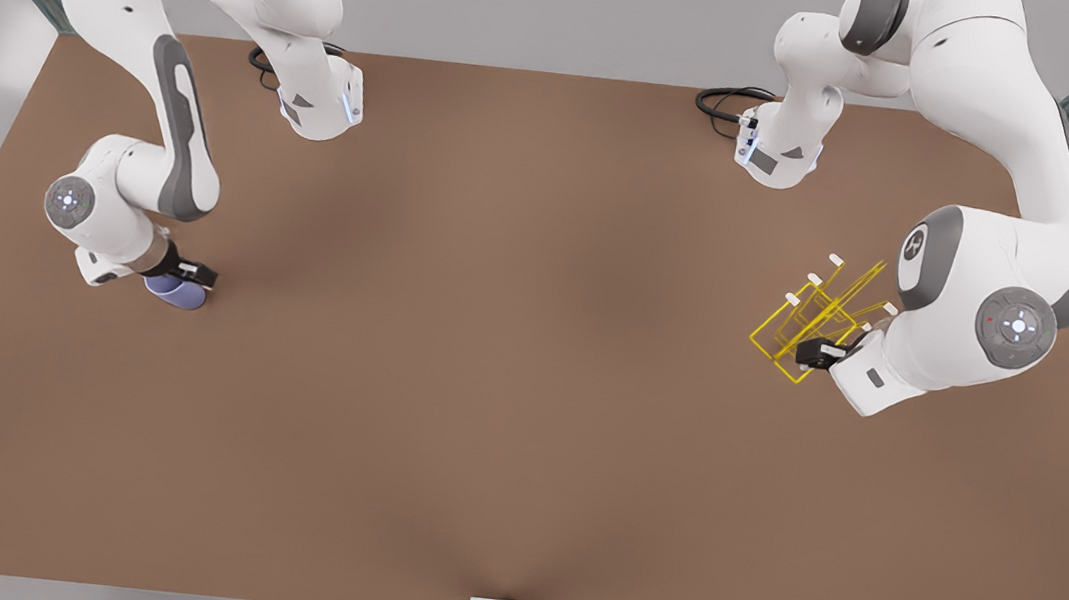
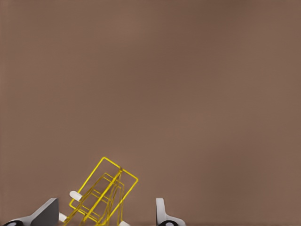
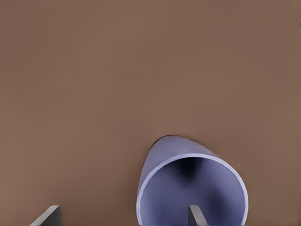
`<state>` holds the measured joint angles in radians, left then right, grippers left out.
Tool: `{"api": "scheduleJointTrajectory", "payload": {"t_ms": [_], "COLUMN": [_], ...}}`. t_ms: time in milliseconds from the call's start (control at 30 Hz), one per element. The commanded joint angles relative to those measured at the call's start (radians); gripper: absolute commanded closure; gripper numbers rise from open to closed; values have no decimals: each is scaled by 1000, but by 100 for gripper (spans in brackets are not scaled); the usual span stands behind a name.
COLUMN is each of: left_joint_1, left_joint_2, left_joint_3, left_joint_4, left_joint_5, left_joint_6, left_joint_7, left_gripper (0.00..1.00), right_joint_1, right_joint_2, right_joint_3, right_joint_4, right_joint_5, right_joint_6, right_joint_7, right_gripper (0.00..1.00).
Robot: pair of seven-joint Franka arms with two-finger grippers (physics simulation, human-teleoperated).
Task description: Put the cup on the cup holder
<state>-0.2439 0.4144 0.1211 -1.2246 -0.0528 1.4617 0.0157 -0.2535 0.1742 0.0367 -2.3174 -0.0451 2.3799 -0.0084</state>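
One cup [image 1: 174,290], lavender-blue, stood upright on the brown table [image 1: 504,387] at the front view's left; the right gripper [image 1: 192,275] stood over it, fingers spread, one finger [image 3: 196,216] inside the open mouth and the other outside the wall, seemingly poised to pinch the rim, not yet clenched. One cup holder [image 1: 819,317], yellow wire with white-capped prongs, stood well apart at the front view's right; the left gripper [image 1: 825,352] sat at its base frame, fingers released either side of the wire, probably to steady or reposition it. Two arms, both engaged.
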Motion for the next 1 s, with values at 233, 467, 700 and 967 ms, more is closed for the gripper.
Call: {"api": "scheduleJointTrajectory", "payload": {"t_ms": [233, 467, 700, 967], "left_joint_1": [0, 0, -17, -23], "left_joint_2": [-48, -83, -83, -77], "left_joint_3": [-11, -40, -46, -46], "left_joint_4": [8, 10, 8, 7], "left_joint_5": [-9, 7, 2, -1], "left_joint_6": [-96, -139, -139, -124], "left_joint_7": [-8, -56, -122, -140], "left_gripper": [0, 0, 0, 0], "right_joint_1": [0, -10, -6, 14], "right_joint_2": [56, 80, 51, 249], "right_joint_3": [-1, -1, 3, 213], "right_joint_4": [-8, 6, 12, 484], "right_joint_5": [1, -6, -6, 224], "right_joint_6": [38, 71, 53, -199], "right_joint_7": [-82, -81, -79, 27], "right_gripper": [20, 79, 79, 79]}}
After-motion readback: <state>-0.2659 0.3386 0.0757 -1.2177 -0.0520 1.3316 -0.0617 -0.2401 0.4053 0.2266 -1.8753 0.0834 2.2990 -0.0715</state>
